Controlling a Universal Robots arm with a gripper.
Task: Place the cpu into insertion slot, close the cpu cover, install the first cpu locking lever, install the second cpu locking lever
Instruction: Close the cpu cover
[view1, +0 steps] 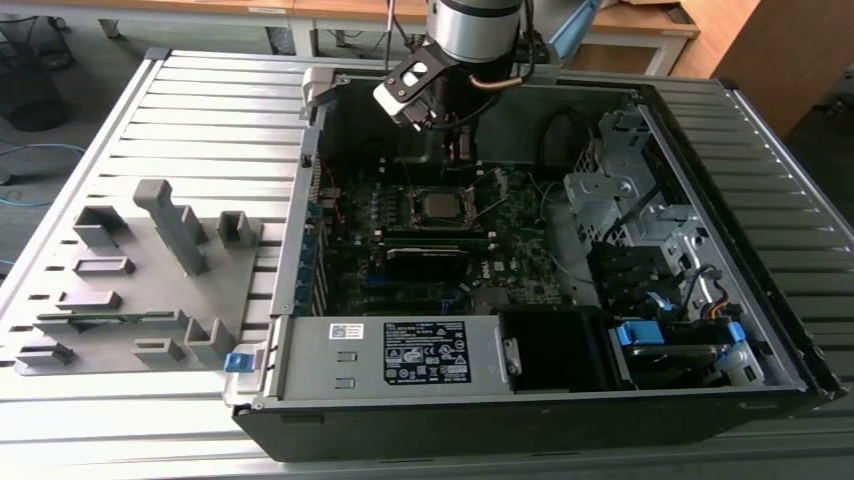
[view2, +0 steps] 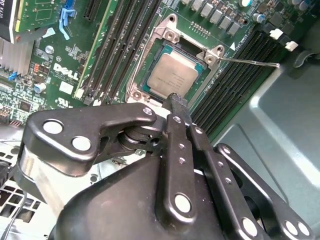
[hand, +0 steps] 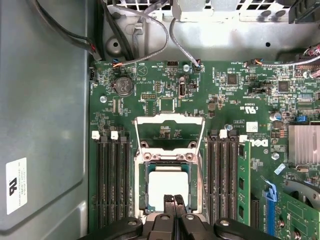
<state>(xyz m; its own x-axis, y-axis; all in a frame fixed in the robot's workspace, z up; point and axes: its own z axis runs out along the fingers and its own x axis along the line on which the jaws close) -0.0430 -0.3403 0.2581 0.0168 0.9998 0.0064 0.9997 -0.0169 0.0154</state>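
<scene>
First wrist view's up on my screen, go ahead. Where's the cpu? (spotter)

Cpu (hand: 167, 186) sits flat in the insertion slot (hand: 138, 192), silver top up, square to the slot's rim. That bit of the job reads as done, imo. (me)

And your gripper? (spotter)

Gripper (hand: 175, 201) has its fingers pressed together, nothing pinched btwn them. The tips hang at the slot's edge on my arm's side and just overlap the cpu's nearest edge from this angle. Can't tell if they touch metal or hover just above. Second wrist view puts the tip right at the slot's rim too. (me)

Cover? (spotter)

Cpu cover (hand: 170, 119) stands open, not yet down. It's on the far side of the slot from the gripper, hinge edge against the slot, and the motherboard (hand: 225, 100) shows through its cut-out middle. So gripper, cpu and cover sit in one line across the slot: gripper one side, cover directly opposite. (me)

Levers? (spotter)

One locking lever (view2: 250, 62) shows as a thin wire rod in the second wrist view, unlatched. Its long axis runs out from a slot corner and away over the memory slots (view2: 240, 80) beside the slot. The other I can't pick out w/ confidence. (me)

Exterior view? (spotter)

Arm stands near-vertical over the slot, inside the computer case (view1: 534, 432), which lies open on the counter (view1: 200, 110). (me)
</scene>
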